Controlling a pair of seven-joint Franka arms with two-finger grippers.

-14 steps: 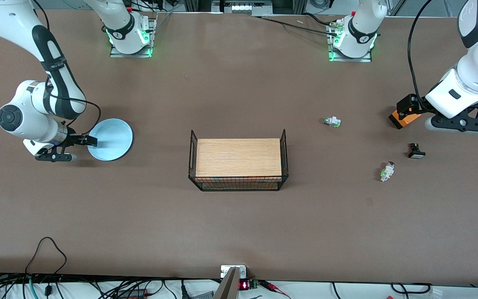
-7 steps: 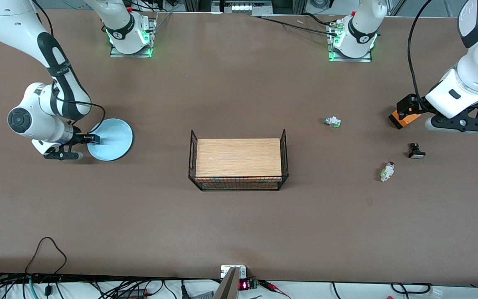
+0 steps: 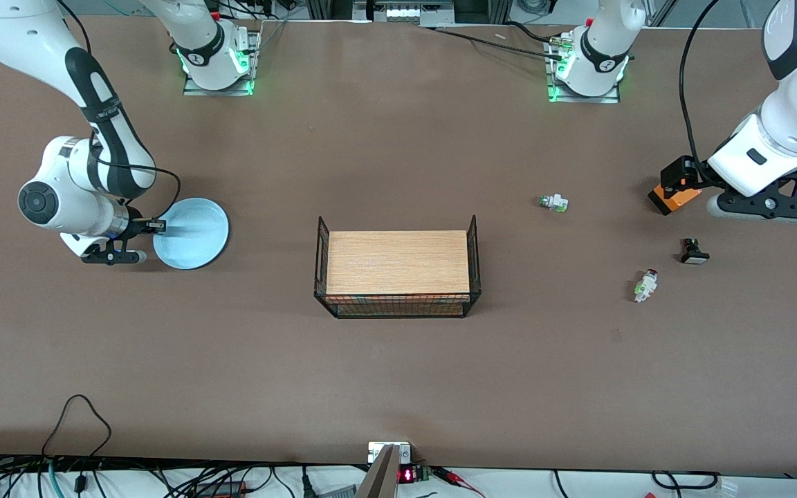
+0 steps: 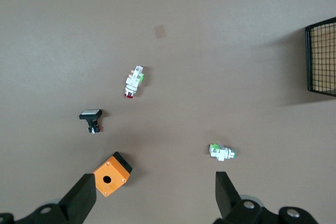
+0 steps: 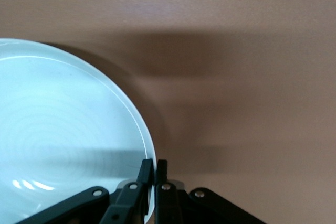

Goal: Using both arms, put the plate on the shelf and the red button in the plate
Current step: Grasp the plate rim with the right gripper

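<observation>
The pale blue plate (image 3: 194,235) lies toward the right arm's end of the table. My right gripper (image 3: 156,225) is shut on its rim at the edge away from the basket; the right wrist view shows the fingers (image 5: 155,169) pinching the plate's (image 5: 63,140) rim. The red button (image 3: 645,286), white with a dark red cap and green mark, lies on the table toward the left arm's end and shows in the left wrist view (image 4: 134,81). My left gripper (image 3: 765,204) hovers open and empty (image 4: 152,198) beside an orange box (image 3: 672,196).
A wooden-topped wire basket (image 3: 398,306) stands mid-table; its corner shows in the left wrist view (image 4: 321,56). A white-green part without red cap (image 3: 554,203) (image 4: 222,152), a black-bodied button (image 3: 694,252) (image 4: 92,119) and the orange box (image 4: 112,174) lie near the red button.
My right gripper has closed in on the plate's rim and shifted with the plate a little toward the basket. The left arm has barely moved.
</observation>
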